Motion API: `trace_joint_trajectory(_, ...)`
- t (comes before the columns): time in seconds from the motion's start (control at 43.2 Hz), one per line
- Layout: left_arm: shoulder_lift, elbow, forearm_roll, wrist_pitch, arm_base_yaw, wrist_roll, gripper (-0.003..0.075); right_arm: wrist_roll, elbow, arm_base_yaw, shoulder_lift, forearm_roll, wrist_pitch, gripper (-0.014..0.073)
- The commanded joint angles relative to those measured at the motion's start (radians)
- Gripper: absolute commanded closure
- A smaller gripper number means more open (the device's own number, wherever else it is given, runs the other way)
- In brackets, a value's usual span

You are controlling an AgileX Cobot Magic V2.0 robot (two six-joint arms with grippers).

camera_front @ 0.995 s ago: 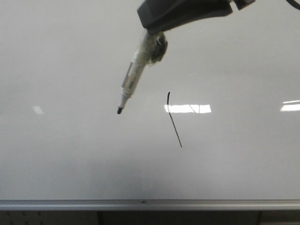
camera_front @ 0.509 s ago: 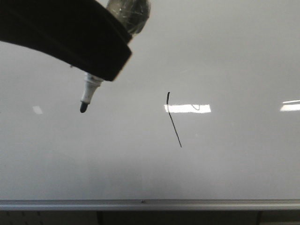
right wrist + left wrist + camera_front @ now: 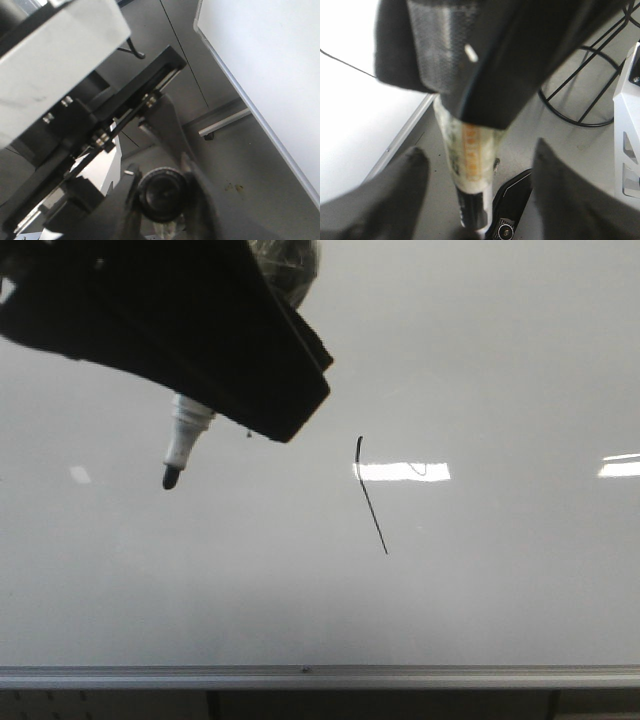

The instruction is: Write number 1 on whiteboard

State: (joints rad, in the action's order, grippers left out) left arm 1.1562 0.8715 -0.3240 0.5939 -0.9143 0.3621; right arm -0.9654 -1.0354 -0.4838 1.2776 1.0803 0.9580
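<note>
The thin black slanted number 1 [image 3: 371,495] is drawn near the middle of the big shiny white whiteboard [image 3: 480,360]. It has a tiny hook at the top and leans a little, with its lower end further to the right. A bright white patch of light sits just beside its top part. A long silver metal rail [image 3: 400,676] runs along the lower edge of the board.

The dark left gripper [image 3: 215,390] fills the upper left of the front view. The right gripper holds a white marker pen with a black tip [image 3: 183,440]. The pen points down and a little to the left. Its black tip is well to the left of the number 1, about level with the hooked top. I cannot tell if the tip touches the board.

In the right wrist view, the two fingers are closed tight around the round black end of the pen [image 3: 160,196]. The board lies off to one side there.

In the left wrist view, the left gripper [image 3: 480,200] has its two dark, blurry fingers [image 3: 400,195] spread wide apart. The pen, wrapped in clear tape, hangs between them. I cannot tell if they touch it. Black wire legs show on the grey floor behind.
</note>
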Motion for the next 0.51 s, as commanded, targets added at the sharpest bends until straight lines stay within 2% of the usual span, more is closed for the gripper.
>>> trace_joint_trajectory(0.0,-0.017,0.034,-0.010,-0.052,-0.007,0.002,0.0495,0.000,-0.036,0.002,-0.031,0.067,0.005,0.0655)
trace_joint_trajectory(0.069,-0.017,0.034,-0.010,-0.052,-0.007,0.002,0.0605,0.000,-0.036,0.002,-0.031,0.067,0.005,0.0655)
trace_joint_trajectory(0.185,-0.017,0.034,-0.009,-0.052,-0.007,0.002,0.0739,0.000,-0.036,0.002,-0.031,0.067,0.005,0.0655)
trace_joint_trajectory(0.278,-0.017,0.034,-0.001,-0.052,-0.007,0.002,0.0741,0.000,-0.036,0.002,-0.031,0.075,0.003,0.0645)
trace_joint_trajectory(0.347,-0.017,0.034,0.010,-0.052,-0.007,0.002,0.0741,0.000,-0.036,0.002,-0.031,0.091,0.000,0.0594)
trace_joint_trajectory(0.486,-0.017,0.034,0.051,-0.029,-0.002,0.002,0.0741,0.000,-0.036,0.007,-0.032,0.105,-0.037,0.0363)
